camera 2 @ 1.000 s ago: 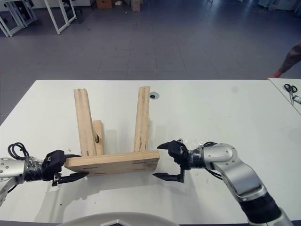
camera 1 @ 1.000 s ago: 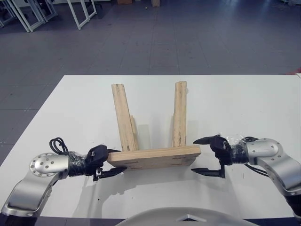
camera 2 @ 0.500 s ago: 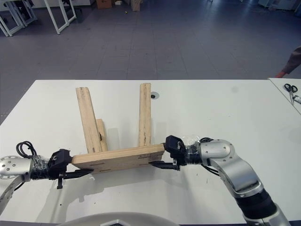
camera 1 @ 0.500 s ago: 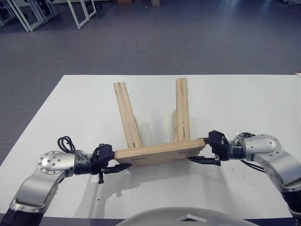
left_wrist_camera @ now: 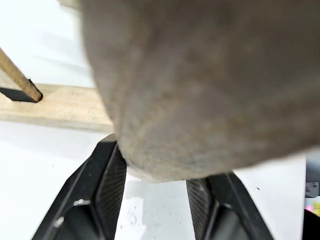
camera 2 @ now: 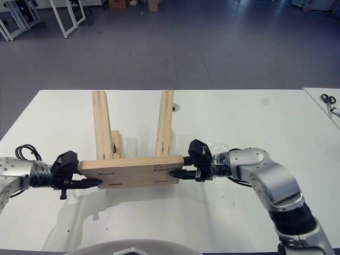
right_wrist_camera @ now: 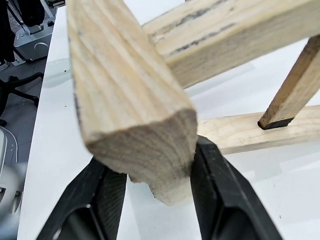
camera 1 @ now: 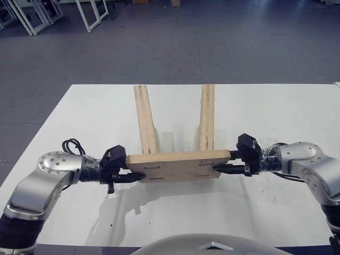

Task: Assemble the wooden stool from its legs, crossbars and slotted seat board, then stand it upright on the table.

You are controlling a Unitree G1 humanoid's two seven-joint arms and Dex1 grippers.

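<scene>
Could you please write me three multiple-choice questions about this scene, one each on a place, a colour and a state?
1. Where does the left hand hold the seat board?
A) at its left end
B) at its middle
C) at its right end

2. What colour is the table?
A) black
B) white
C) green

3. What state is the right hand in?
A) open, clear of the wood
B) shut on the seat board
C) lying flat on the table

Answers:
1 A: it clamps the board's left end.
2 B: the bare top is plain white.
3 B: it pinches the board's right end from both faces.
</scene>
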